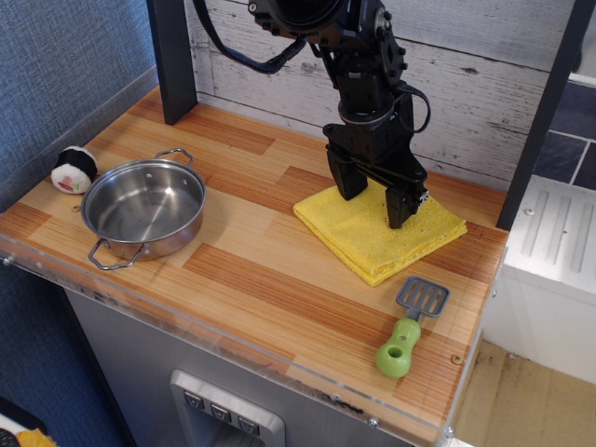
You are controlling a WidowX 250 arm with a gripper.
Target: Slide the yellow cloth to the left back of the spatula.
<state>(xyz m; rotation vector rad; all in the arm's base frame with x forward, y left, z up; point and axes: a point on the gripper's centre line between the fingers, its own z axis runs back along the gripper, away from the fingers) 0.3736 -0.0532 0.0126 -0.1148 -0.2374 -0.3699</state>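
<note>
We see the gripper (373, 196) spread wide, fingertips pressing the yellow cloth (377, 235), gripping nothing. The cloth lies directly beneath it, just behind and left of the spatula (411, 327), corner nearly touching the blade.

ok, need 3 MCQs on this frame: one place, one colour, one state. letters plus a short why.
1. Where is the yellow cloth relative to the spatula?
A. behind and slightly left of it
B. in front of it
C. inside the pot

2. What colour is the spatula handle?
A. red
B. lime green
C. blue

3. How does the gripper stand?
A. shut, lifted clear
B. holding the spatula
C. open, fingertips down on the cloth

Key: 1 A, the cloth lies toward the back wall from the blade. 2 B, the handle shows green. 3 C, two spread fingers meet the fabric.
</note>
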